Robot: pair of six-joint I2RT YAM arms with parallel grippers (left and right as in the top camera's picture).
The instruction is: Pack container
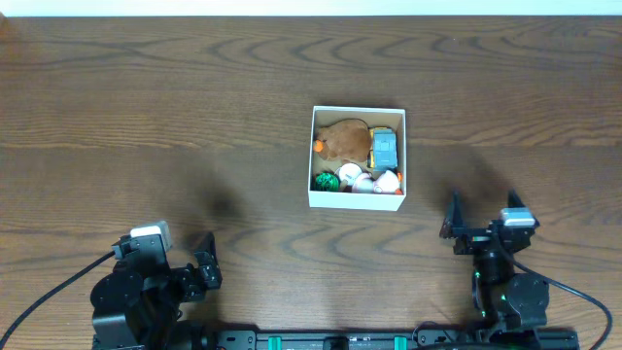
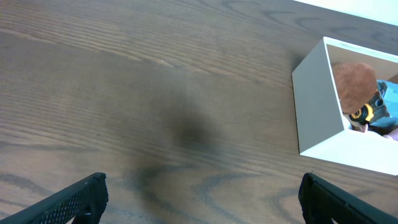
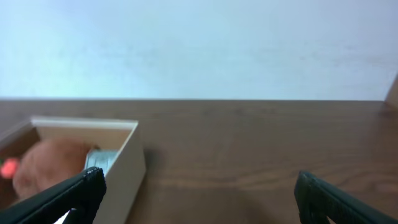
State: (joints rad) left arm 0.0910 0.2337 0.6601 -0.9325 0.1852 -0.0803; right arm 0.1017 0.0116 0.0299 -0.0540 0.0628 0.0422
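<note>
The container (image 1: 356, 199) is a square white-walled box at the table's middle right. Inside lie a brown plush toy (image 1: 345, 142), a blue-grey toy (image 1: 386, 148), a green ball (image 1: 326, 181) and small white and orange toys (image 1: 374, 182). The container also shows in the left wrist view (image 2: 317, 99) and the right wrist view (image 3: 127, 171). My left gripper (image 2: 202, 199) is open and empty over bare wood at the front left. My right gripper (image 3: 199, 196) is open and empty at the front right, just right of the container.
The dark wooden table (image 1: 175, 117) stretches to the left and behind the container. A pale wall (image 3: 199, 43) stands beyond the table's far edge. Black cables run from both wrists toward the front edge.
</note>
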